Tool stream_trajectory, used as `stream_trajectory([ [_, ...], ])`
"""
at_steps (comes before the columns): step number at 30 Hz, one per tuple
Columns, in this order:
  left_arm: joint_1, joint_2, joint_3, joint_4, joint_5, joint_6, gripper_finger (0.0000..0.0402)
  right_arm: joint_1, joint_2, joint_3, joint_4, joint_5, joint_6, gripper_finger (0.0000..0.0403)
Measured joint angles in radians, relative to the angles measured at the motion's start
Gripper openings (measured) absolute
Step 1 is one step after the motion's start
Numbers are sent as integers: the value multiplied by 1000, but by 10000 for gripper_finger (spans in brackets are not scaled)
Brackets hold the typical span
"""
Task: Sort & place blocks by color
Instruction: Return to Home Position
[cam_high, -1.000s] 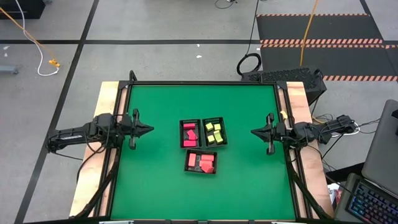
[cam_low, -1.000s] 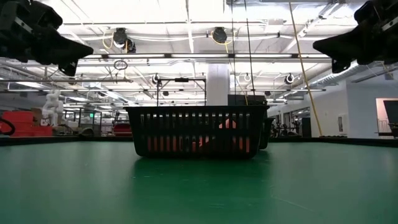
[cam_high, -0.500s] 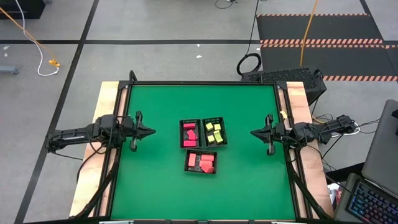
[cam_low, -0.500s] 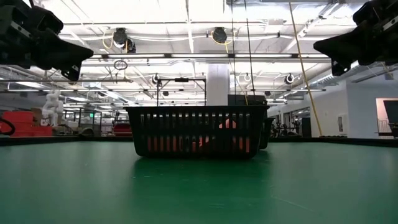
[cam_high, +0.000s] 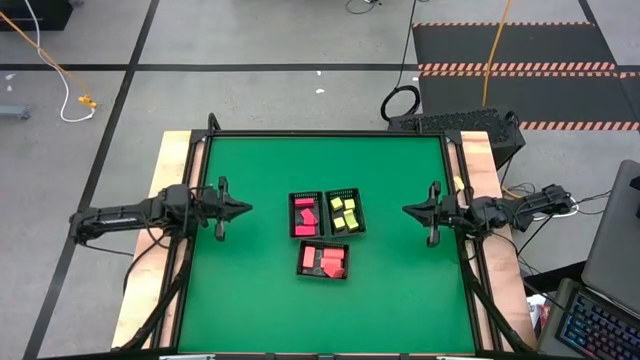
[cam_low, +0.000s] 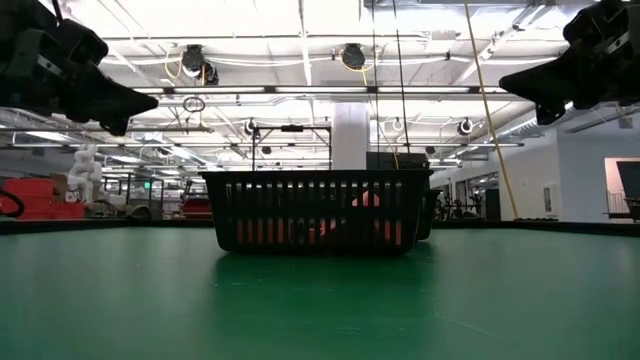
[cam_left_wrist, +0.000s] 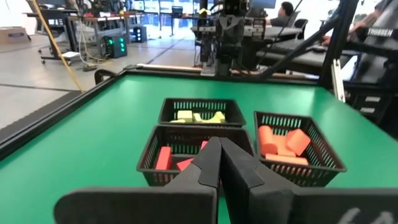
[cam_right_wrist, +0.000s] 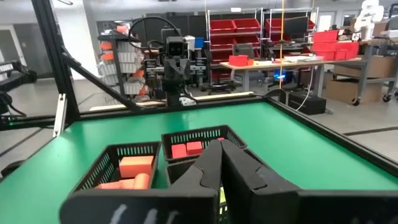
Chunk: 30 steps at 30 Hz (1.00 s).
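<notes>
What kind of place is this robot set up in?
Probably a robotics lab in an open industrial hall: shelves of red parts bins, a workbench, and exposed ceiling fixtures overhead.

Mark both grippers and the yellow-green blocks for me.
left gripper (cam_high: 245, 209): high view, closed fingertips.
right gripper (cam_high: 406, 211): high view, closed fingertips.
yellow-green blocks (cam_high: 349, 219): high view, one block of the group.

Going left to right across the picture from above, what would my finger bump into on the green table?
Left gripper, jaws shut → first tray with red blocks → second tray with yellow-green blocks → right gripper, jaws shut. The third tray stretches across both trays' places, so I skip it.
</notes>
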<state>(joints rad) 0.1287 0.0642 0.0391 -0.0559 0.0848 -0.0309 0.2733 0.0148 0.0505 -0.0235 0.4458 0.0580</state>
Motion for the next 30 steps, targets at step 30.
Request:
stream_trajectory([
  [30,1,29,0,8,-8,47,17,-31,17,0,-5,26,-68,0],
])
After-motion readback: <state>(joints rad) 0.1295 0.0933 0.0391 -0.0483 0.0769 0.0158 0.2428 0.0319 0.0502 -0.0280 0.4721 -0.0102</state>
